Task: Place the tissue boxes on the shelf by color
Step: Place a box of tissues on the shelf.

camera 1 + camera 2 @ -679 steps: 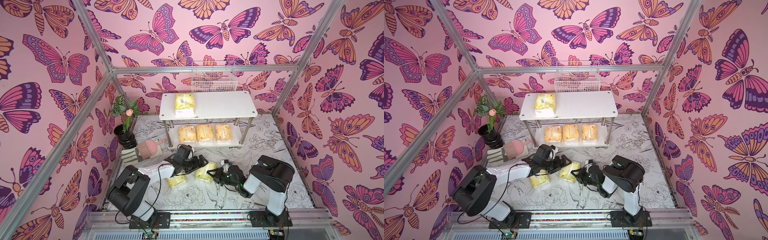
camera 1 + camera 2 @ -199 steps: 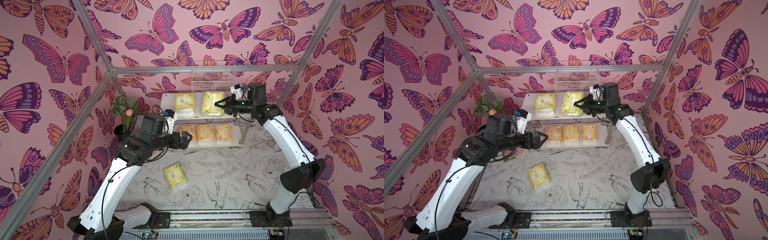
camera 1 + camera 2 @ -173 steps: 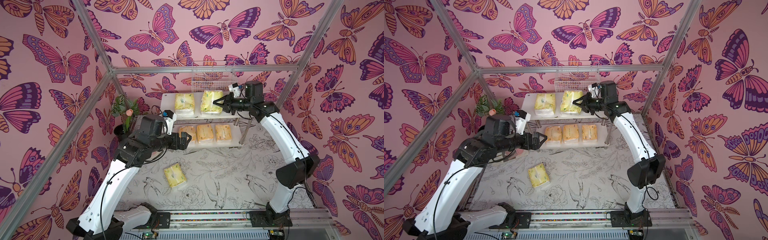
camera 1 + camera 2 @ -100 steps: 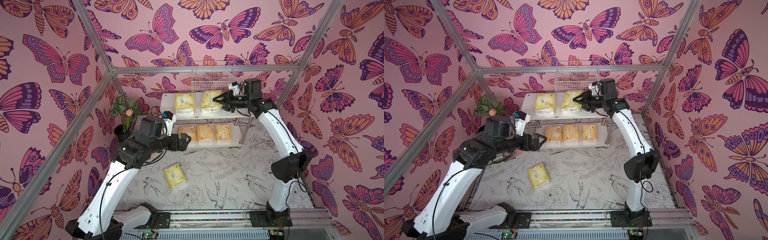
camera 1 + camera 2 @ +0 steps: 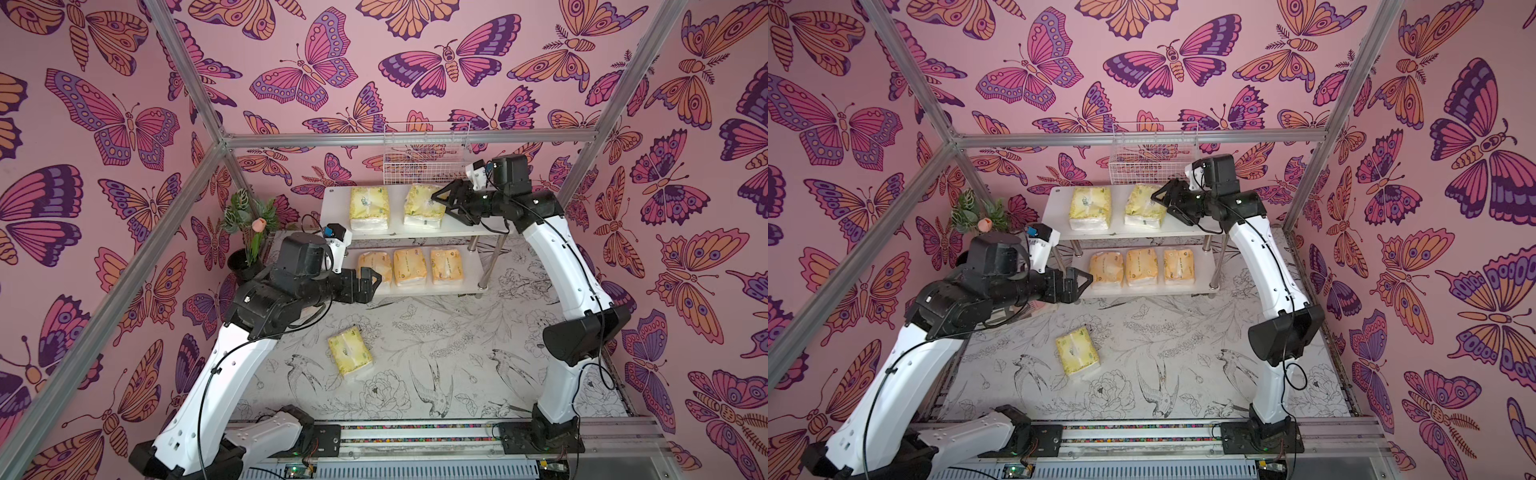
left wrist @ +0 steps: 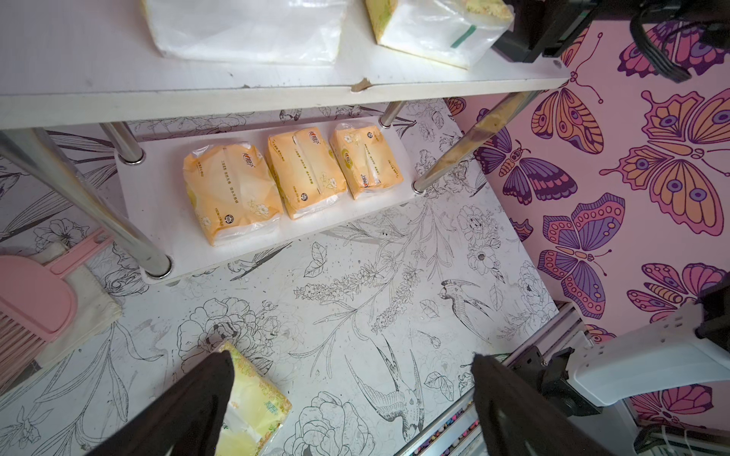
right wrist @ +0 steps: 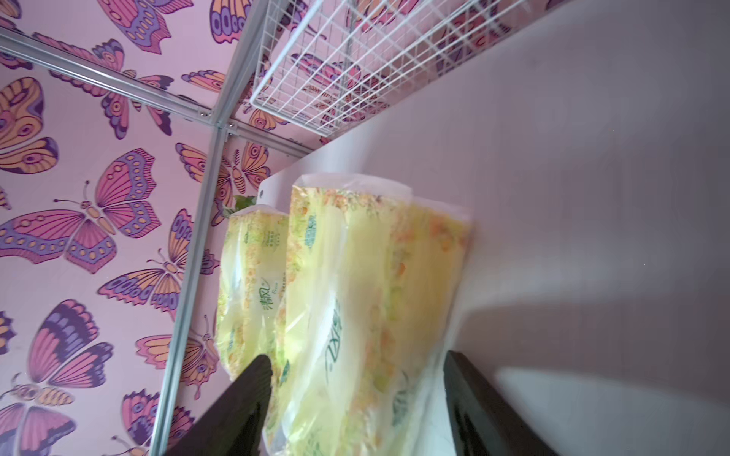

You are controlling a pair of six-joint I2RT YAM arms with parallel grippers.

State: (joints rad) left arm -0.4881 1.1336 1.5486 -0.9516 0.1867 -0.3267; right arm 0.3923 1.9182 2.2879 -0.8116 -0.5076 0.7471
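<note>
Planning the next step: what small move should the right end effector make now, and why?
Probably the right end effector should back away: its jaws stand apart around a yellow pack resting on the shelf's top board.

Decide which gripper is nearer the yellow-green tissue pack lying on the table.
Left. The left gripper hangs above the pack, by the shelf's lower board; the right gripper is far off at the top board.

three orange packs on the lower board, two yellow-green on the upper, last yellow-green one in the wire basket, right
No: the last yellow-green pack lies on the table, not in the wire basket; both top views show it. The rest stands.
</note>
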